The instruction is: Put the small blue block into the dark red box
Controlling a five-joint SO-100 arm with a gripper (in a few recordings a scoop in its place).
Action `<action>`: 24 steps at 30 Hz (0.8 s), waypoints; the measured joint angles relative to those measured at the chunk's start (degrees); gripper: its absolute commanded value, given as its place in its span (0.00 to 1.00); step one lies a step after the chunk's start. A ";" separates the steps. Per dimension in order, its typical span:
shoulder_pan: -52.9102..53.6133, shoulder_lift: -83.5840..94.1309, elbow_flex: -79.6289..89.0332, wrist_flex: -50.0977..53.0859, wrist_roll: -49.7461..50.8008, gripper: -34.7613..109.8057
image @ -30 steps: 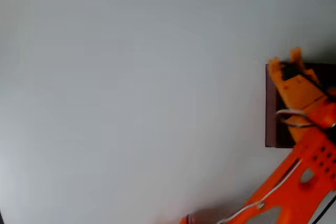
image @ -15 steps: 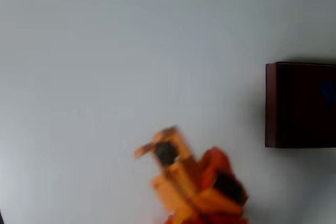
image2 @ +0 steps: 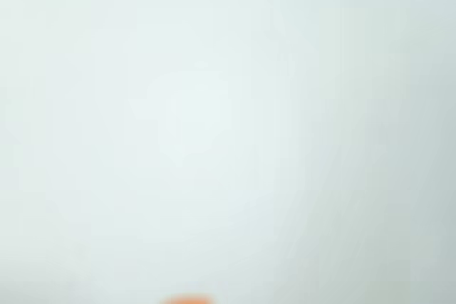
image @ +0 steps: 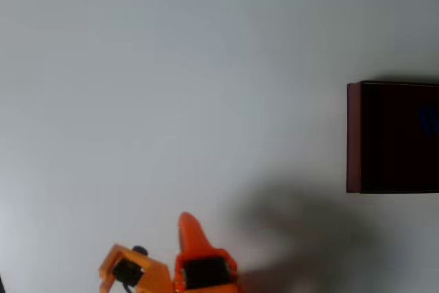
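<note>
The wide, pale grey-white table [image: 171,87] carries very little. At its right edge, about halfway down in the overhead view, sits the large rectangular dark red box [image: 354,138] with maroon walls and a nearly black inside. Within that dark interior, close to the right edge of the picture, a faint blue smudge looks like the small blue block [image: 430,120], so I judge it already lies inside the box. The orange plastic two-finger gripper [image: 184,228] is at the table's bottom edge, well apart from the box, one pointed finger [image: 189,232] sticking up; whether its jaws are open or closed I cannot tell, and nothing seems to be in them. To my eye the placing is done; what's left calls only for parking the arm clear
</note>
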 measured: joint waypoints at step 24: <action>-21.97 3.16 19.51 -6.15 -10.37 0.24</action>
